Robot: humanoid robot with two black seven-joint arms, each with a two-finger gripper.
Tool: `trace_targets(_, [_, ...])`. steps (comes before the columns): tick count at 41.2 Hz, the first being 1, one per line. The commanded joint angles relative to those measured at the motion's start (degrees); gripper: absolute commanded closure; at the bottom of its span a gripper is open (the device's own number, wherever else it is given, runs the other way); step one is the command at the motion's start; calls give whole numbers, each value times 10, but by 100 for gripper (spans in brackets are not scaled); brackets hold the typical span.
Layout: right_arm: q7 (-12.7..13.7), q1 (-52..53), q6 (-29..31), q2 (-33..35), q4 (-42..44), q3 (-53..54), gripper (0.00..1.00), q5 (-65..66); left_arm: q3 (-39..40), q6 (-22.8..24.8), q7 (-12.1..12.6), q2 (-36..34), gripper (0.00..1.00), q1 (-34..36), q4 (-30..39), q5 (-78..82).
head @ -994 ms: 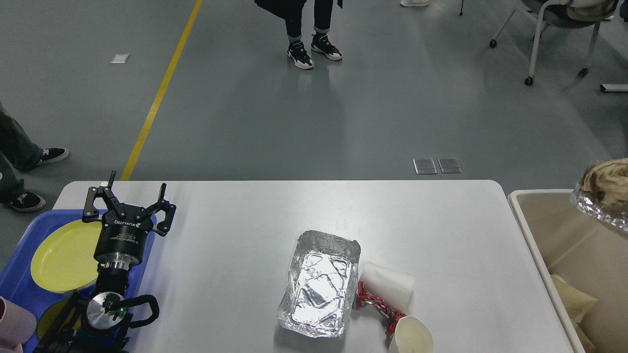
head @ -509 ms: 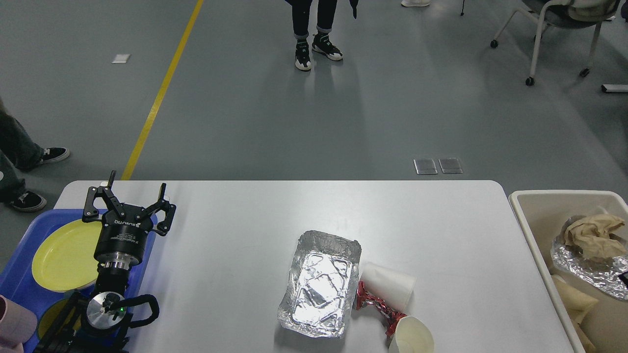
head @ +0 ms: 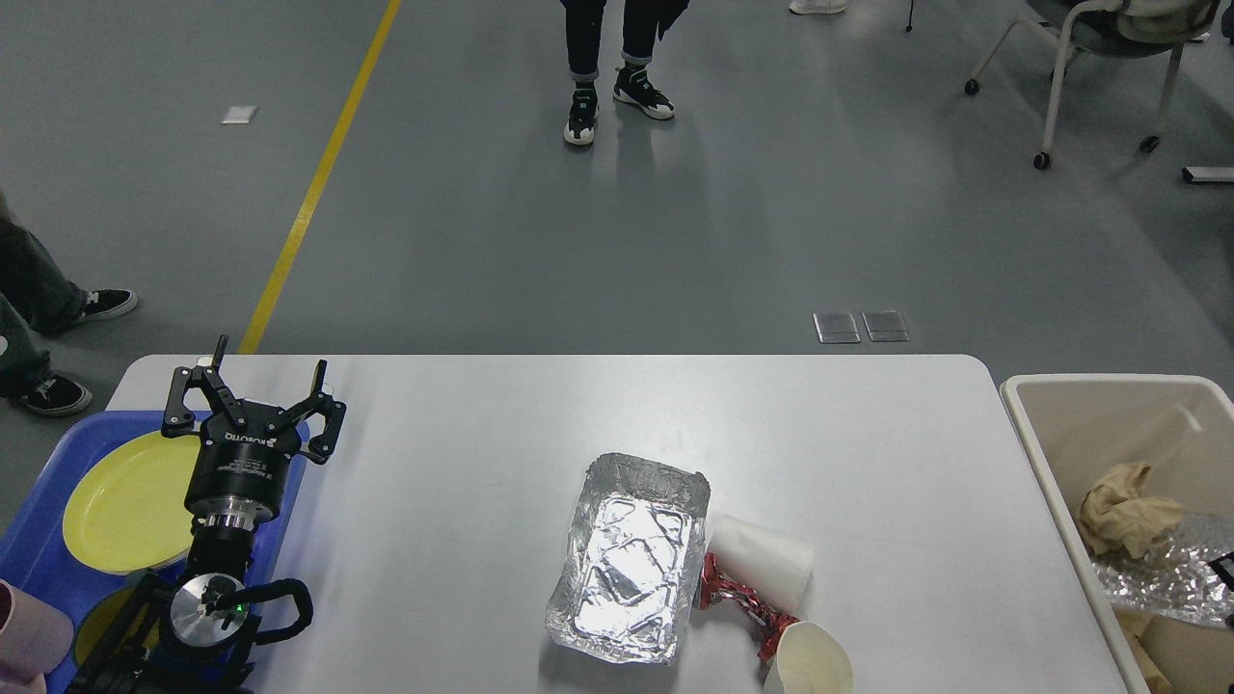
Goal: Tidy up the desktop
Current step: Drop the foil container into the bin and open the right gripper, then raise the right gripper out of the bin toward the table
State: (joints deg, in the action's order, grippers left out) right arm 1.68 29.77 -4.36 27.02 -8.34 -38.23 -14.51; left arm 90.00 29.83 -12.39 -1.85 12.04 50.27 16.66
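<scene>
The white desktop (head: 482, 405) holds an empty foil tray (head: 627, 559) at the front middle. Right of the tray lie a white paper cup (head: 762, 564) on its side, a crumpled red wrapper (head: 737, 602) and a second paper cup (head: 810, 660) at the front edge. My left gripper (head: 258, 386) is open and empty, pointing forward over the desktop's left end, beside the blue tray. A dark sliver (head: 1224, 569) at the right edge, over the bin, may be my right gripper; its fingers do not show.
A blue tray (head: 48, 569) at the left holds a yellow plate (head: 125, 501) and a pink cup (head: 29, 636). A beige bin (head: 1036, 434) at the right holds crumpled foil (head: 1157, 583) and brown paper (head: 1118, 506). People stand on the floor beyond.
The foil bundle with brown paper has dropped from high at the right edge down into the beige bin. The left arm has not moved.
</scene>
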Motion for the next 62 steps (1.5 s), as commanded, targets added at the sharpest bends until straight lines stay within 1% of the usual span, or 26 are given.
trace_targets(1, [0,2,-1,3,-12,-2,0,3,0,0,0,0,4,0,0,0])
trace_targets(10, [2,24,10,17,-38,-9,0,7,0,0,0,0,4,0,0,0])
trace_targets(17, [5,87,27,45,-118,-68,0,30,0,0,0,0,4,0,0,0])
trace_targets(20, [19,160,44,65,-173,-124,0,47,0,0,0,0,4,0,0,0])
trace_targets(23, [26,215,61,79,-230,-167,0,49,0,0,0,0,4,0,0,0])
trace_targets(26, [27,287,75,87,-294,-219,0,49,0,0,0,0,4,0,0,0])
trace_targets(27, [27,342,81,91,-336,-259,0,49,0,0,0,0,4,0,0,0])
trace_targets(33, [27,519,101,82,-461,-383,0,49,0,0,0,0,4,0,0,0])
trace_targets(34, [27,546,109,79,-479,-400,0,48,0,0,0,0,4,0,0,0])
trace_targets(35, [27,598,130,67,-510,-428,0,48,0,0,0,0,4,0,0,0])
trace_targets(38, [27,668,174,34,-539,-456,0,48,0,0,0,0,4,0,0,0])
trace_targets(39, [27,686,193,22,-542,-461,0,48,0,0,0,0,4,0,0,0])
trace_targets(40, [27,716,236,0,-543,-469,0,48,0,0,0,0,4,0,0,0])
trace_targets(43, [27,760,308,-21,-543,-469,0,47,0,0,0,0,4,0,0,0])
trace_targets(48, [26,835,394,-59,-558,-461,0,43,0,0,0,0,4,0,0,0])
trace_targets(52, [26,891,435,-94,-595,-461,0,42,0,0,0,0,4,0,0,0])
trace_targets(53, [26,922,440,-104,-626,-458,0,42,0,0,0,0,4,0,0,0])
trace_targets(59, [27,1013,445,-105,-720,-427,0,43,0,0,0,0,4,-1,0,0])
trace_targets(60, [27,1039,445,-107,-750,-417,0,43,0,0,0,0,4,-1,0,0])
trace_targets(62, [27,1058,445,-109,-777,-403,0,44,0,0,0,0,4,0,0,0])
